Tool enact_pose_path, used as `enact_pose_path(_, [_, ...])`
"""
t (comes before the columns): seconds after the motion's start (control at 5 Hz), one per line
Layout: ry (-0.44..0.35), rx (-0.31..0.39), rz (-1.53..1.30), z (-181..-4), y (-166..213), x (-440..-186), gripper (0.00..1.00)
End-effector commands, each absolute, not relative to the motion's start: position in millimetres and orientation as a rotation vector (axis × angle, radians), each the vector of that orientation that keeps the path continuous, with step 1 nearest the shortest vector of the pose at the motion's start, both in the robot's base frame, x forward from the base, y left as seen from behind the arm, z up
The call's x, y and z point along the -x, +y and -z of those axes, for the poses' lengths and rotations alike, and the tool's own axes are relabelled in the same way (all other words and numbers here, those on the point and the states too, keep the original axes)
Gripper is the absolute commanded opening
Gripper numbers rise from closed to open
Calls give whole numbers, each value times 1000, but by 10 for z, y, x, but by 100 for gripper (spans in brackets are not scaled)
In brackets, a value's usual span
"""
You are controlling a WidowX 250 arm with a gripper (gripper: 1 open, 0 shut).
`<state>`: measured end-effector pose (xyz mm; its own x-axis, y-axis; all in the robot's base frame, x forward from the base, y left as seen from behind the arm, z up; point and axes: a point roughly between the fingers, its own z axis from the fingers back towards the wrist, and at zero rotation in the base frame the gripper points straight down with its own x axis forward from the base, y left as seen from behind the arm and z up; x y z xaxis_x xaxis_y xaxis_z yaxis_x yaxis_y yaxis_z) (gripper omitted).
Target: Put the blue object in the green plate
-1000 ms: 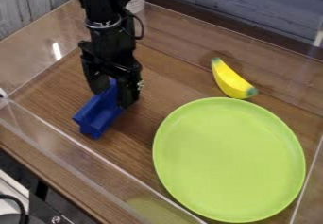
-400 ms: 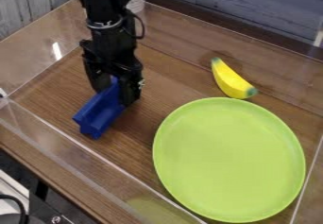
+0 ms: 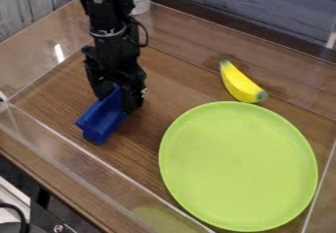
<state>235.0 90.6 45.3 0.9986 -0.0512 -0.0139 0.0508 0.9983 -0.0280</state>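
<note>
Black gripper (image 3: 116, 95) points straight down, jaws closed on the upper end of the elongated royal-blue ridged block (image 3: 100, 118). Block lies on the wooden counter (image 3: 184, 70), left of the large round lime-green plate (image 3: 238, 164), apart from it.

Looks like a robot lab/test bench, not a home: wood-grain tabletop (image 3: 197, 65) fenced w/ clear acrylic walls (image 3: 53, 173), black robot arm (image 3: 108, 26) mounted at far left. Props are toy-like: plastic banana (image 3: 239, 81), lime-green plate (image 3: 239, 164), blue block (image 3: 100, 118).
</note>
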Motion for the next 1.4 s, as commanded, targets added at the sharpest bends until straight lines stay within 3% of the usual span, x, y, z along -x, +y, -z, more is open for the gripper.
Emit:
enact_pose_path(0.0, [18, 26, 44, -395, 938, -2345, 100])
enact_pose_path(0.2, [22, 26, 38, -358, 940, -2347, 0])
enact_pose_path(1.2, [34, 35, 16, -375, 884, -2367, 0])
